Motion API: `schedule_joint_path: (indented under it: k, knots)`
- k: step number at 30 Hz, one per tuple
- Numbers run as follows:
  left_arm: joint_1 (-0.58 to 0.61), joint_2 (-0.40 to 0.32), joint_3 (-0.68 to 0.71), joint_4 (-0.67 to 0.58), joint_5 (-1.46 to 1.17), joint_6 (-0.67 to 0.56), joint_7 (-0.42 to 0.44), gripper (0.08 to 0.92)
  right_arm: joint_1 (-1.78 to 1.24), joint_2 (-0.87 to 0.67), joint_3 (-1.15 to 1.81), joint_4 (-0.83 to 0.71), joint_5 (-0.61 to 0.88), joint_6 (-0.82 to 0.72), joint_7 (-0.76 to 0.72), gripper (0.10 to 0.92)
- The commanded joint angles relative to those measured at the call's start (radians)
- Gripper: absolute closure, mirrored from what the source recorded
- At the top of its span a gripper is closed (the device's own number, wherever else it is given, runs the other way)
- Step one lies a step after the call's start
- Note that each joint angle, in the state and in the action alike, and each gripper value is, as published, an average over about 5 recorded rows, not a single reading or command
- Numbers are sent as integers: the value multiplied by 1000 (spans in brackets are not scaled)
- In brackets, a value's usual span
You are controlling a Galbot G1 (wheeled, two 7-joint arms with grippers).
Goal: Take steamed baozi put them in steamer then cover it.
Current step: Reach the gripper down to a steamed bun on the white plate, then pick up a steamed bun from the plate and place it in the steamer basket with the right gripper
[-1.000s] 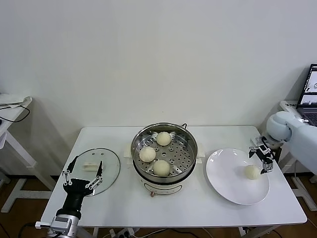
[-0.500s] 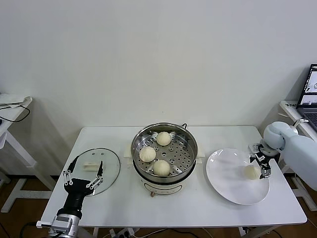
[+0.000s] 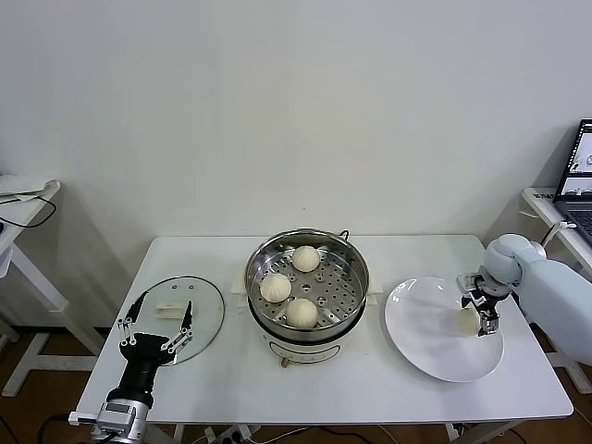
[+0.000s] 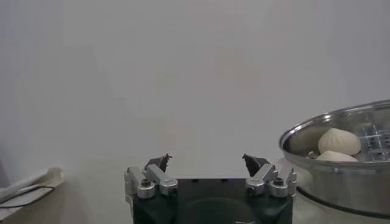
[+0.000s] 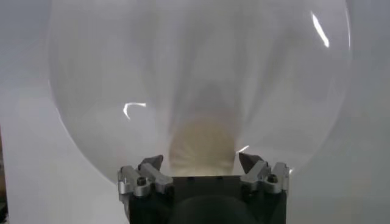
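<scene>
Left gripper [image 3: 154,324] is hovering at lower left of the head view over the near edge of the round transparent glass cover [image 3: 178,317] with metal rim and white rectangular handle; its fingers are standing wide apart, holding nothing. The one cover is lying flat on the white rectangular table [image 3: 324,388], close to the table's left edge.

Centre of frame: one large round shiny stainless-steel steamer [image 3: 307,277] on a white base, uncovered. Three round cream-white steamed baozi are sitting on its perforated tray: one at the back [image 3: 306,258], one at the left [image 3: 276,288], one at the front [image 3: 301,314]. The tray's right half is bare.

Right of it, one flat round white plate [image 3: 435,347] is lying near the table's right edge, with bare tabletop between it and the steamer. A fourth baozi [image 3: 465,320] is sitting on the plate's right part. Right gripper [image 3: 481,314] is reaching down around it, fingers either side of the bun; in the right wrist view they are standing apart with the bun between them, and whether they are touching it cannot be told.

A laptop [image 3: 578,180] is showing at the right edge.
</scene>
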State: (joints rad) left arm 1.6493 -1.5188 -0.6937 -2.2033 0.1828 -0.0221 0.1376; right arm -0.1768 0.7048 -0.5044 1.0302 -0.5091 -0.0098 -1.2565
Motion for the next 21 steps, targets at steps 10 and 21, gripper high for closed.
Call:
schedule_joint_path:
  k: [10,21]
  knots:
    - [2,-1,3,-8,3,0,-2,177,15,-31,-4,36,41,-8,-7,365]
    - [7,-1,10,-26,4,-1,-3,177,316,-218,-316,276,421,-177,-27,365]
